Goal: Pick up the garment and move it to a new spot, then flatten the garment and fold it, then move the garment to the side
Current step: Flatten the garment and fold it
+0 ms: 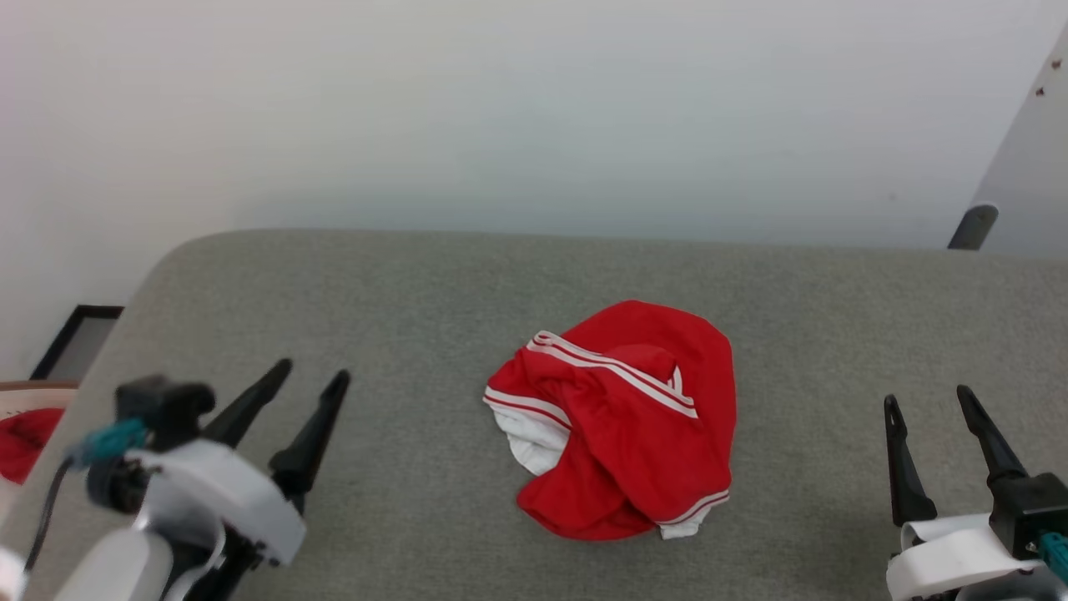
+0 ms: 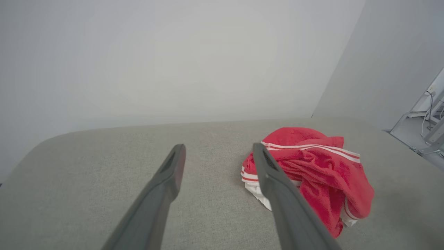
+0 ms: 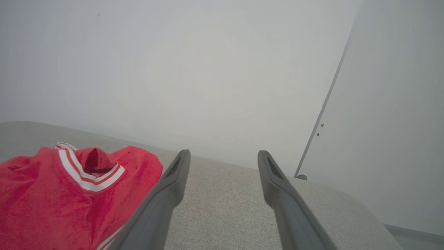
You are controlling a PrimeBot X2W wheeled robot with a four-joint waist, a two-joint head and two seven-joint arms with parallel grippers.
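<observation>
The garment (image 1: 622, 421), a red jersey with white-red striped trim and a bit of white sleeve showing, lies crumpled in a heap at the middle of the grey padded table (image 1: 417, 292). Its lettering is hidden in the folds. My left gripper (image 1: 310, 376) hovers open at the lower left, well clear of the heap. My right gripper (image 1: 928, 399) stands open at the lower right, also apart from it. In the left wrist view the garment (image 2: 312, 170) lies just right of my open fingers (image 2: 173, 166). The right wrist view has the garment (image 3: 69, 194) to the left of the fingers (image 3: 267, 173).
A white wall runs behind the table's far edge. A plain red cloth lump (image 1: 25, 442) lies off the table's left side, beside a dark frame (image 1: 79, 338). A grey leg (image 1: 972, 225) stands at the back right. Bare grey surface surrounds the heap.
</observation>
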